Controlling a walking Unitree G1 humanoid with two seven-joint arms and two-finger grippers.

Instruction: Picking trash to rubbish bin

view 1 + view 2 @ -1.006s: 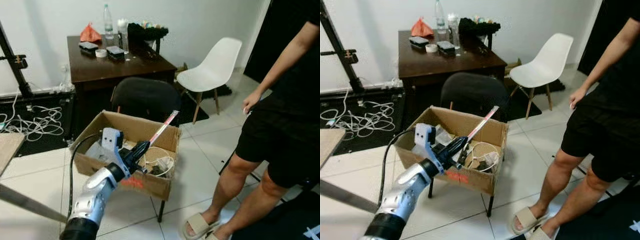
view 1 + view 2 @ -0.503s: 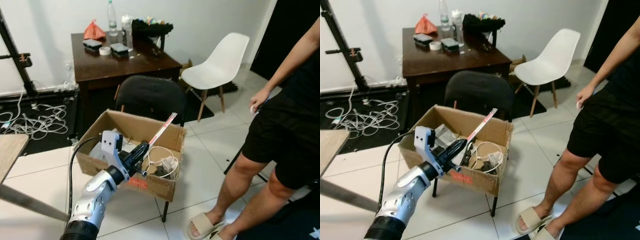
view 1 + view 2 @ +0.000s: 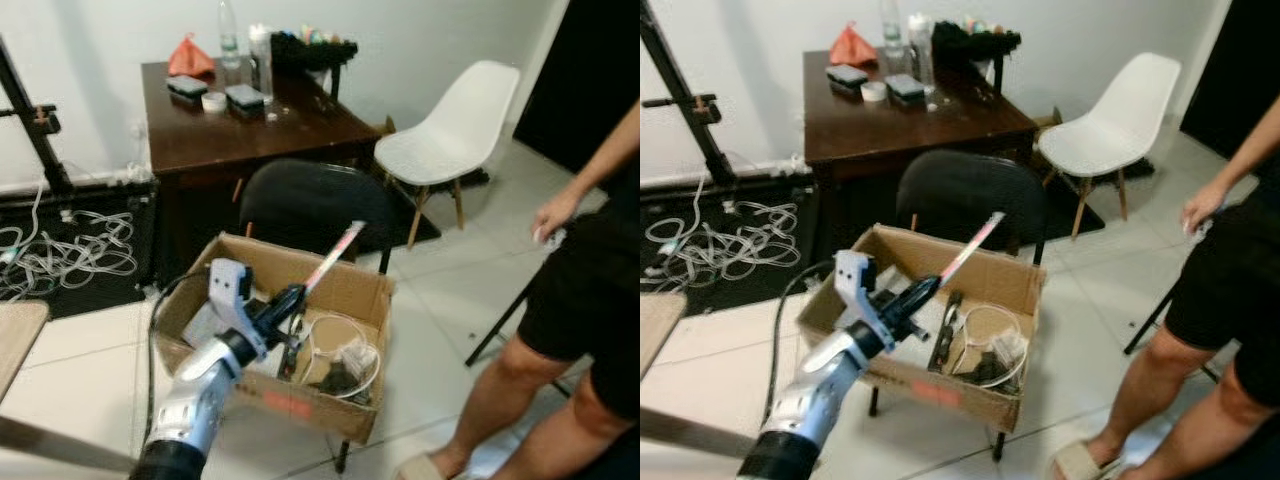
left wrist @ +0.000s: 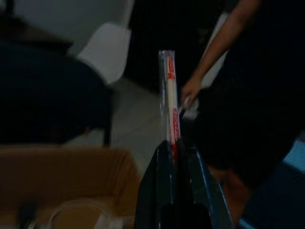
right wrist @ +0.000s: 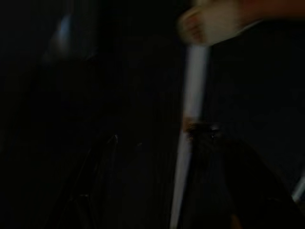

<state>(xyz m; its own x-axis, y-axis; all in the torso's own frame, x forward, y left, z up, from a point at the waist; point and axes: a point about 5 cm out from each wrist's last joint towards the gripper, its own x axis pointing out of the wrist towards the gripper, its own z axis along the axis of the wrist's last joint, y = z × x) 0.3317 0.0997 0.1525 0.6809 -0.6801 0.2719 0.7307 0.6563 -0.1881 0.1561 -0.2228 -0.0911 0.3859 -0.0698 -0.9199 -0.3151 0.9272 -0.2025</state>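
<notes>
**Left gripper held a wrapped stick over the cardboard box**

My left gripper (image 3: 293, 297) was clamped on the lower end of a long, thin stick (image 3: 335, 254) in a clear wrapper with red print. In the left wrist view, both black fingers (image 4: 164, 164) pressed against the stick (image 4: 169, 95) on either side.

The stick pointed up and away toward 1 o'clock, tilted, with its far tip above the box's back wall. The gripper sat above the open cardboard box (image 3: 340, 420), near its left half.

The box stood directly before me. Inside it lay a coil of white cable (image 3: 340, 345), some dark items and some pale flat pieces; I could not tell what these were.

A black chair (image 3: 310, 200) stood just behind the box at 12 o'clock. Behind it stood a dark wooden table (image 3: 250, 125), and a white chair (image 3: 450, 130) stood at 1 o'clock. Loose cables (image 3: 65, 250) lay on the floor at 10 o'clock.

A person (image 3: 585, 300) in black shorts stood at 3 o'clock.

The right wrist view was very dark; I could not tell my right gripper's state.
</notes>
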